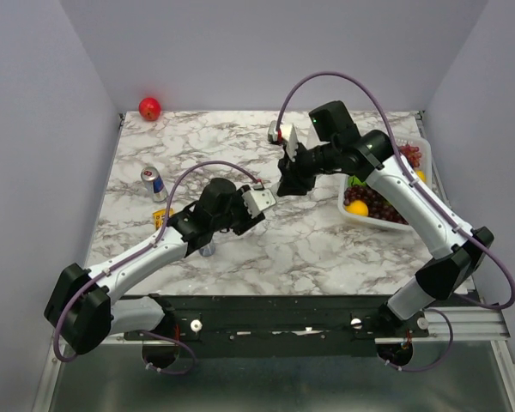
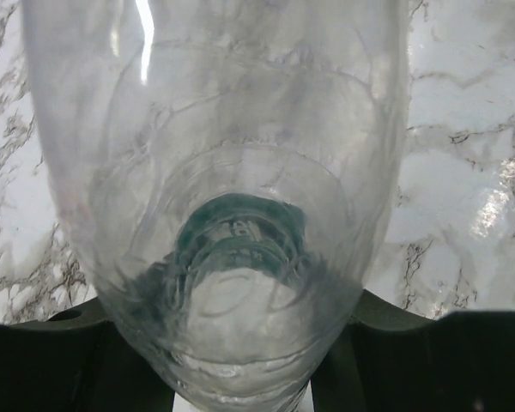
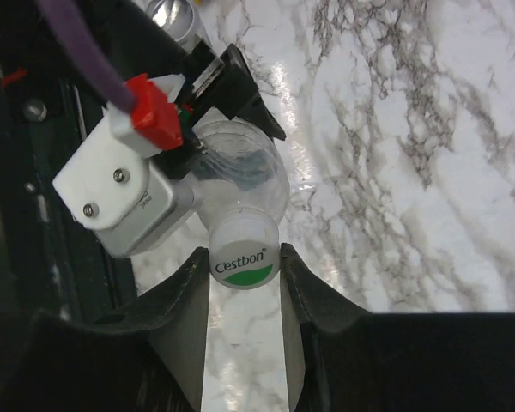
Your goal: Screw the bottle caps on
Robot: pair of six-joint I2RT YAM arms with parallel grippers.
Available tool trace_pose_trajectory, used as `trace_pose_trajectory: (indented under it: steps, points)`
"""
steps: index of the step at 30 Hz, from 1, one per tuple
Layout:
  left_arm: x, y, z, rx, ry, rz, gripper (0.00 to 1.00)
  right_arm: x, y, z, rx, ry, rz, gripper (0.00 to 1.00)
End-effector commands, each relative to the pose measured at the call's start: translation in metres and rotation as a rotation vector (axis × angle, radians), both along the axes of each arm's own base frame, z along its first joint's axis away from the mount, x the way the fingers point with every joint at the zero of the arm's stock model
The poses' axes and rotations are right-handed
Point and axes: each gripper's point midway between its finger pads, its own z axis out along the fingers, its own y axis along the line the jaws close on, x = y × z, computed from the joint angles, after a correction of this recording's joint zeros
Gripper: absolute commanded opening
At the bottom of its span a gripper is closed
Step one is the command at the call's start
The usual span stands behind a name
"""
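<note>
left gripper (image 1: 263, 199): jaws clamped on clear bottle (image 2: 232, 172); bottle held tilted, mouth up, above marble table (image 1: 326, 249), mid-table
right gripper (image 3: 244, 263): jaws clamped on white cap with green mark (image 3: 240, 239)
cap: at bottle mouth, touching; cannot tell if threaded
background: can (image 1: 154, 183); fruit tray (image 1: 354, 216)

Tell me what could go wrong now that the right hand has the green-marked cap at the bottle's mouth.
1. The cap, pinched in the right hand, meets the bottle end-on; if it sits slightly tilted, it may cross-thread.
2. The left hand grips the thin clear bottle by its body, so twisting could spin or dent it.
3. A silver can stands right under the left arm; a shift might topple it.
</note>
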Motion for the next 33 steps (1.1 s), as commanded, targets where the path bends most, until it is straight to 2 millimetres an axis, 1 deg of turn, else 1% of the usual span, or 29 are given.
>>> trace_pose_trajectory:
  steps: [1, 2, 3, 4, 5, 6, 7, 8, 9, 10, 11, 12, 13, 14, 15, 16, 17, 18, 19, 20, 21, 22, 23, 24, 29, 33]
  points:
    - [0.031, -0.009, 0.059, -0.149, -0.204, 0.147, 0.0, -0.013, 0.014, -0.022, 0.071, 0.482, -0.288, 0.0]
    - [0.032, -0.009, 0.058, -0.14, -0.204, 0.148, 0.0, -0.013, 0.014, -0.02, 0.096, 0.544, -0.301, 0.01]
    - [0.035, -0.005, 0.055, -0.123, -0.21, 0.172, 0.0, -0.002, 0.011, -0.019, 0.129, 0.628, -0.36, 0.0]
    - [0.036, -0.001, 0.051, -0.099, -0.212, 0.185, 0.0, 0.002, 0.011, -0.013, 0.162, 0.666, -0.361, 0.02]
    - [0.037, 0.001, 0.047, -0.087, -0.207, 0.192, 0.0, 0.001, 0.013, -0.002, 0.2, 0.701, -0.325, 0.16]
    - [0.036, 0.001, 0.044, -0.078, -0.199, 0.188, 0.0, 0.009, 0.011, 0.005, 0.221, 0.669, -0.316, 0.25]
    - [0.034, 0.002, 0.04, -0.07, -0.185, 0.184, 0.0, 0.017, 0.01, 0.021, 0.251, 0.608, -0.305, 0.34]
    - [0.031, 0.001, 0.038, -0.068, -0.177, 0.166, 0.0, 0.024, 0.007, 0.029, 0.264, 0.559, -0.314, 0.51]
    - [0.028, 0.0, 0.035, -0.065, -0.163, 0.152, 0.0, 0.034, 0.001, 0.036, 0.284, 0.487, -0.305, 0.57]
    - [0.026, 0.002, 0.031, -0.055, -0.149, 0.151, 0.0, 0.037, -0.004, 0.048, 0.302, 0.427, -0.295, 0.61]
    - [0.019, -0.006, 0.031, -0.076, -0.126, 0.097, 0.0, 0.042, -0.009, 0.057, 0.314, 0.37, -0.285, 0.65]
    - [0.016, -0.009, 0.031, -0.086, -0.119, 0.077, 0.0, 0.047, -0.017, 0.062, 0.312, 0.276, -0.252, 0.66]
    - [0.007, -0.011, 0.025, -0.077, -0.072, 0.04, 0.0, 0.046, -0.021, 0.065, 0.31, 0.23, -0.223, 0.67]
    - [0.003, -0.012, 0.026, -0.084, -0.054, 0.002, 0.0, 0.036, -0.025, 0.067, 0.311, 0.193, -0.179, 0.68]
    - [-0.009, -0.025, 0.035, -0.125, -0.024, -0.094, 0.0, 0.035, -0.03, 0.066, 0.301, 0.117, -0.126, 0.69]
    - [-0.017, -0.028, 0.035, -0.126, 0.008, -0.136, 0.0, 0.029, -0.032, 0.065, 0.303, 0.085, -0.084, 0.7]
    - [-0.022, -0.03, 0.039, -0.139, 0.024, -0.165, 0.0, 0.01, -0.034, 0.075, 0.335, 0.043, -0.009, 0.73]
    - [-0.033, -0.041, 0.051, -0.181, 0.044, -0.249, 0.0, 0.006, -0.035, 0.064, 0.334, -0.007, 0.05, 0.74]
    - [-0.038, -0.042, 0.052, -0.183, 0.071, -0.273, 0.0, -0.001, -0.035, 0.062, 0.352, -0.031, 0.076, 0.75]
    - [-0.043, -0.046, 0.054, -0.192, 0.092, -0.303, 0.0, -0.007, -0.035, 0.064, 0.38, -0.051, 0.105, 0.77]
    - [-0.044, -0.049, 0.065, -0.209, 0.087, -0.326, 0.0, -0.013, -0.035, 0.079, 0.421, -0.131, 0.131, 0.78]
    - [-0.05, -0.052, 0.067, -0.221, 0.11, -0.358, 0.0, -0.016, -0.035, 0.068, 0.424, -0.114, 0.141, 0.79]
    - [-0.051, -0.054, 0.069, -0.227, 0.119, -0.365, 0.0, -0.022, -0.034, 0.071, 0.445, -0.118, 0.172, 0.79]
    - [-0.05, -0.055, 0.072, -0.234, 0.116, -0.367, 0.0, -0.023, -0.033, 0.074, 0.456, -0.128, 0.184, 0.79]
    - [-0.05, -0.055, 0.069, -0.234, 0.107, -0.385, 0.0, -0.019, -0.028, 0.074, 0.485, -0.106, 0.197, 0.79]
    - [-0.048, -0.057, 0.07, -0.236, 0.104, -0.384, 0.0, -0.022, -0.023, 0.079, 0.525, -0.059, 0.223, 0.75]
